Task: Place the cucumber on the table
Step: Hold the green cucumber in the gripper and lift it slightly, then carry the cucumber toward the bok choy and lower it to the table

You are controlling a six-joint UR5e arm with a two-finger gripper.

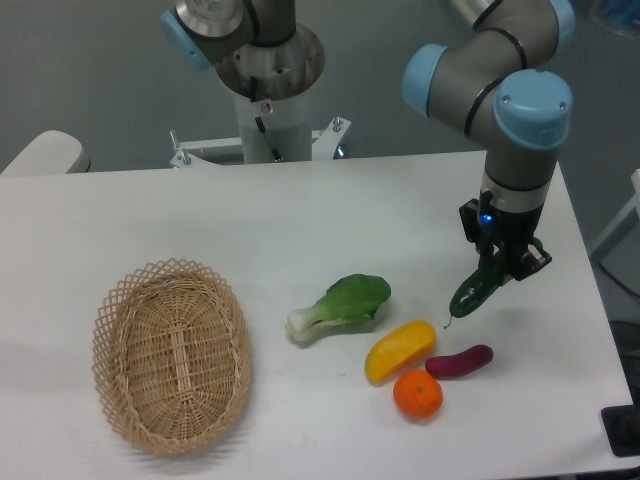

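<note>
Now, fingers (pixel 503 262) gripping cucumber (pixel 474 293), above table (pixel 200 220)

Arm (pixel 500 70): grey tubular links joining at light-blue caps; black gripper (pixel 505 262) showing 1 blue light; white base (pixel 268 110) bearing a small red-marked label.
</note>
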